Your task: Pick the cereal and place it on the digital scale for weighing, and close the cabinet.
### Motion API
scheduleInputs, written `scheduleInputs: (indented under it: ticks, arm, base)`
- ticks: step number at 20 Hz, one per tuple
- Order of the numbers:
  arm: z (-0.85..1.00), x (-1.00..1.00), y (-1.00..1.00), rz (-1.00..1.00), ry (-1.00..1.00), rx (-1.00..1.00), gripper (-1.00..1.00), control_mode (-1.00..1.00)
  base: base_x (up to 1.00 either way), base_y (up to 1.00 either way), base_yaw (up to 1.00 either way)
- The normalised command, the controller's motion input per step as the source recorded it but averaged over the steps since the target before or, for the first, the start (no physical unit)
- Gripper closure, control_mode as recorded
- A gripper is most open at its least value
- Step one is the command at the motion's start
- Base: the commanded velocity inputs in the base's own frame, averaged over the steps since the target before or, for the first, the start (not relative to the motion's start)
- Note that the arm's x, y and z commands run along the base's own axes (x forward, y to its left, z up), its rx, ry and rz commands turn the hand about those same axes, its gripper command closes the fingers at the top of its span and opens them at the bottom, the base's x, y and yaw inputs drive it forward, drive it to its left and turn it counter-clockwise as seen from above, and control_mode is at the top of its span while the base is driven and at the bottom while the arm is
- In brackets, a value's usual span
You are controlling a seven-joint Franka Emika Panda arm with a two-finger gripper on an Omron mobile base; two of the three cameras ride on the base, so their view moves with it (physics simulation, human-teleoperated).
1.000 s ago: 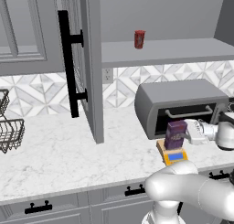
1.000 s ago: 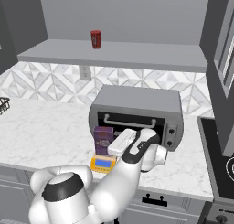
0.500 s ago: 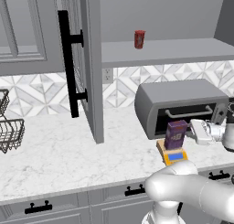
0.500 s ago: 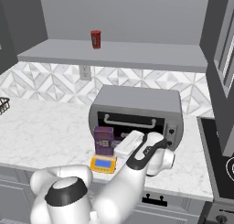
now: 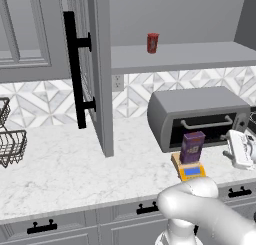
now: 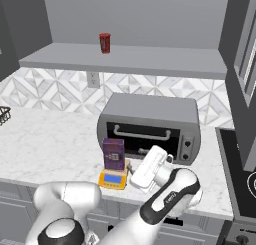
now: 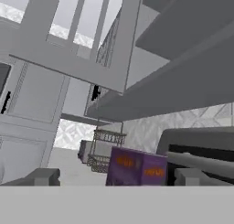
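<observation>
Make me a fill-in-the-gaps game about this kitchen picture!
1. The dark purple cereal box stands on the yellow-orange digital ______.
2. The small red can sits on the grey ______.
3. The grey cabinet door with the black bar handle is ______.

Missing words: scale; shelf; open

Glossy white arm (image 6: 90, 199) — dark joints, rounded shells

Even, soft, shadowless light is seen throughout the rendered scene; no glare is seen. The marble countertop (image 5: 60, 164) is brightly lit, while the toaster oven (image 6: 150, 124) cavity stays dark. The hand view is rendered coarse and blurry, strongly tilted.
</observation>
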Motion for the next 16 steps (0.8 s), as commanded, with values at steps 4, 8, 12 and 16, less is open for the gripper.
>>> scheduleInputs:
  ticks: [4,8,12,16]
  arm:
    - [0.66,-0.89,0.25,-0.16,-0.3,0.09,-1.0,-1.0]
    - [0.68,-0.62,0.77,-0.15,-0.29,0.04,-1.0,-1.0]
    - [0.57,-0.14,0.09,-0.07,-0.14,0.16,-1.0,-1.0]
    - [0.51,-0.06,-0.3,0.0,-0.19,0.39,-1.0,-1.0]
  base:
    - [0.0,0.0,0.0]
    - [0.0,0.0,0.0]
    - [0.0,0.0,0.0]
    - [0.0,0.0,0.0]
